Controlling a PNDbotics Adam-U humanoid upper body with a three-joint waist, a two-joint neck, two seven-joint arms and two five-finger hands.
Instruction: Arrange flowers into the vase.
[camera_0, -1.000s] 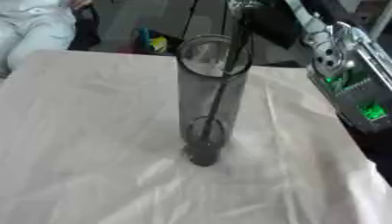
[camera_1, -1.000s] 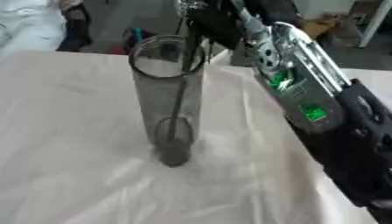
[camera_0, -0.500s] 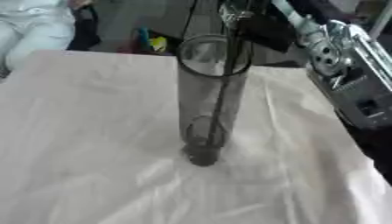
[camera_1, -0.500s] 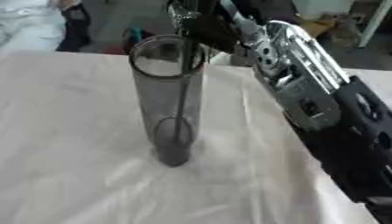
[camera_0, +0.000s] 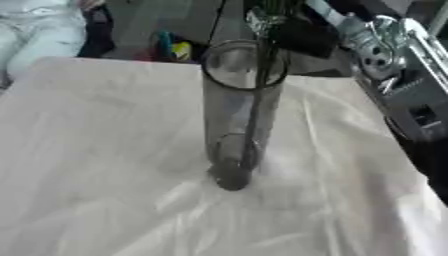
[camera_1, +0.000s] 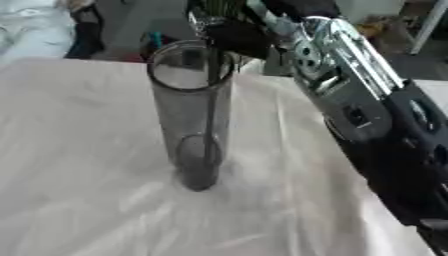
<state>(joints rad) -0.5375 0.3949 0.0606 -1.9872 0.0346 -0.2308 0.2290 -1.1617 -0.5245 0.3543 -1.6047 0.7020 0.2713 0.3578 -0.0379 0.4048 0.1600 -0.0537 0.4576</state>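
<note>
Right robot hand (camera_1: 236, 35) above the vase (camera_0: 238, 115) rim, fingers closed on a dark flower stem (camera_0: 255, 110) standing inside; vase upright on the desk (camera_0: 96, 165).

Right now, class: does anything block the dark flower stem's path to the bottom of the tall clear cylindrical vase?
Nothing visible does. The dark flower stem already runs through the tall clear cylindrical vase's open rim, reaching near its base; the right hand is above it.
</note>
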